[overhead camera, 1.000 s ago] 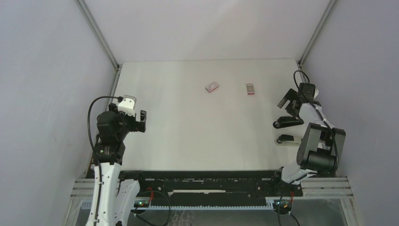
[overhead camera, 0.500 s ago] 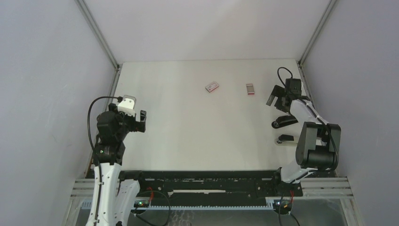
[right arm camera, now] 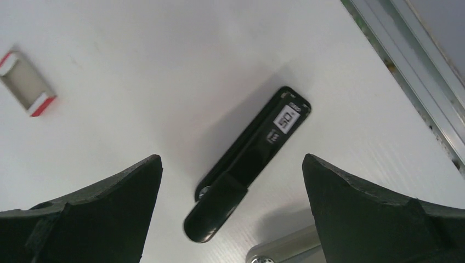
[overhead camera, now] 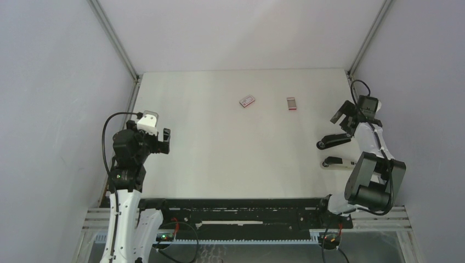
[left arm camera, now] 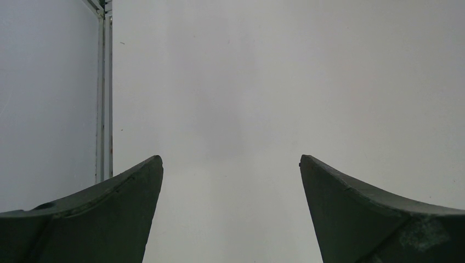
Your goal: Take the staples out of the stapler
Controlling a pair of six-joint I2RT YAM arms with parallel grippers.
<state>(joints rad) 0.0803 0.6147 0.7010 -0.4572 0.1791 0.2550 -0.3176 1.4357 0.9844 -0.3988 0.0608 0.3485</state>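
Two staplers lie near the table's right edge, a black one above a silver-and-black one (overhead camera: 334,162). In the right wrist view the black stapler (right arm camera: 249,161) runs diagonally and a silver bar end (right arm camera: 285,249) shows at the bottom edge. My right gripper (overhead camera: 341,114) (right arm camera: 231,156) hovers open just above the black stapler without touching it. My left gripper (overhead camera: 163,141) (left arm camera: 231,156) stands open over bare table at the far left, holding nothing. The staples do not show in any view.
A small flat red-and-white box (overhead camera: 247,101) and a small pinkish-red piece (overhead camera: 292,104) (right arm camera: 26,83) lie at the back of the table. The metal frame rail (right arm camera: 417,66) runs along the right edge, close to the staplers.
My right gripper swung left toward the pinkish-red piece, then back right over the black stapler. The staplers have barely shifted. The left arm has not moved.
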